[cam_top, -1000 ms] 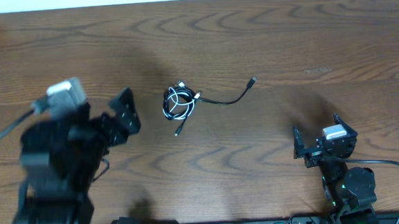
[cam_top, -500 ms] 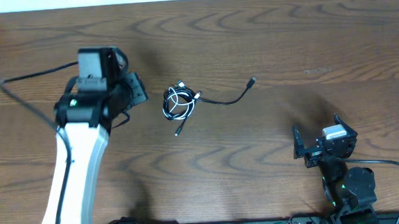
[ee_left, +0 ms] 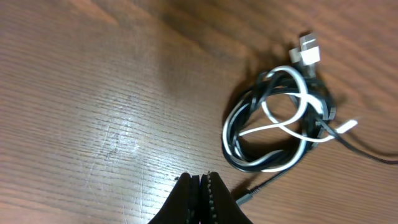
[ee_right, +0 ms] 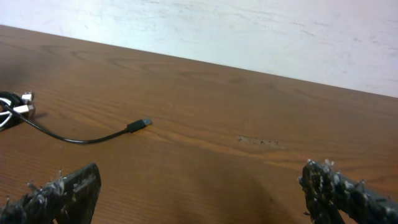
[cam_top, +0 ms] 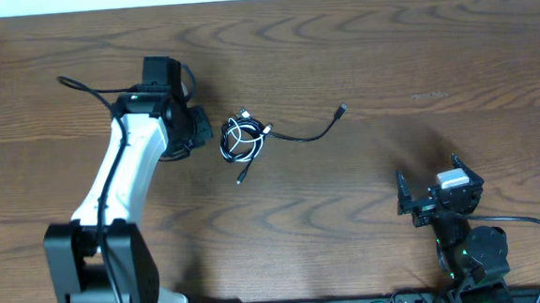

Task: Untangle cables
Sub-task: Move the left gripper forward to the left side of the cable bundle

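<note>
Overhead view: the left gripper [cam_top: 199, 132], fingers pressed together on nothing, hangs just left of the tangle without touching it. The white cable [ee_left: 268, 128] and black cable [cam_top: 302, 136] lie coiled together mid-table. The black one's tail runs right to a small plug [cam_top: 343, 109]. The right gripper [cam_top: 431, 198], spread wide, hangs well apart above the wooden table [cam_top: 386, 50], near its front edge.
</note>
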Action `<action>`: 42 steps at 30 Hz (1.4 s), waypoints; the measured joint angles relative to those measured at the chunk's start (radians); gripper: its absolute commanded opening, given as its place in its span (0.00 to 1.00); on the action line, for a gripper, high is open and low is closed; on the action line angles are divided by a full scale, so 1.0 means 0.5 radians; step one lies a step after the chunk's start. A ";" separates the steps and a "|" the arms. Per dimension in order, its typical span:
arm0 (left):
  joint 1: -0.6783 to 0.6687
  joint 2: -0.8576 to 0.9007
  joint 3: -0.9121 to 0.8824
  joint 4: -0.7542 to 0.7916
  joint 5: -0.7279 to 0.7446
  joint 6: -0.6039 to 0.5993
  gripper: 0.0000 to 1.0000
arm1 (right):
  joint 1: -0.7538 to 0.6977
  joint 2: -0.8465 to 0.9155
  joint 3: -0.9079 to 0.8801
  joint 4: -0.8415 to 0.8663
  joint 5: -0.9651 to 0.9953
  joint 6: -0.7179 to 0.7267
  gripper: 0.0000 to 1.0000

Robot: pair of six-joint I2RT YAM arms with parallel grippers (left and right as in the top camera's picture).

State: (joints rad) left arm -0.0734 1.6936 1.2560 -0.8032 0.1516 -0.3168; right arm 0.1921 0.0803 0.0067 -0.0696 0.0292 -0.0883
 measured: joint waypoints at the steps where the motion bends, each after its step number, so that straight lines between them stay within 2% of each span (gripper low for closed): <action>1: 0.000 0.025 0.000 0.000 0.000 0.000 0.08 | 0.000 0.000 0.000 -0.001 0.000 0.000 0.99; 9: 0.000 0.094 0.000 0.003 0.001 0.004 0.17 | 0.000 0.001 0.000 -0.001 0.000 0.000 0.99; 10: 0.000 0.094 0.000 0.005 0.000 0.003 0.23 | 0.000 0.000 0.000 0.000 0.000 0.000 0.99; 14: 0.000 0.094 0.000 0.003 0.000 0.006 0.28 | 0.000 0.000 0.000 0.000 0.000 0.000 0.99; 15: -0.001 0.094 0.000 -0.011 0.000 0.007 0.36 | 0.000 0.001 0.000 -0.001 0.000 0.000 0.99; 20: -0.002 0.094 -0.002 -0.230 0.001 0.005 0.37 | 0.000 0.000 0.000 -0.001 0.000 0.000 0.99; 33: -0.002 0.095 -0.159 -0.106 0.001 0.005 0.42 | 0.000 0.000 0.000 0.002 -0.016 0.000 0.99; 37: -0.002 0.095 -0.159 -0.104 0.001 0.005 0.43 | 0.000 0.001 0.000 0.031 -0.161 0.003 0.99; 39: -0.002 0.095 -0.159 -0.104 0.001 0.005 0.52 | 0.000 0.001 0.000 0.077 -0.261 0.004 0.99; 42: -0.002 0.095 -0.159 -0.102 0.001 0.003 0.52 | 0.000 0.001 -0.001 0.226 -0.410 0.008 0.99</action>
State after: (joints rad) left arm -0.0742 1.7409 1.1763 -0.8543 0.1520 -0.3153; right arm 0.1921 0.0807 0.0063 0.0433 -0.1761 -0.0845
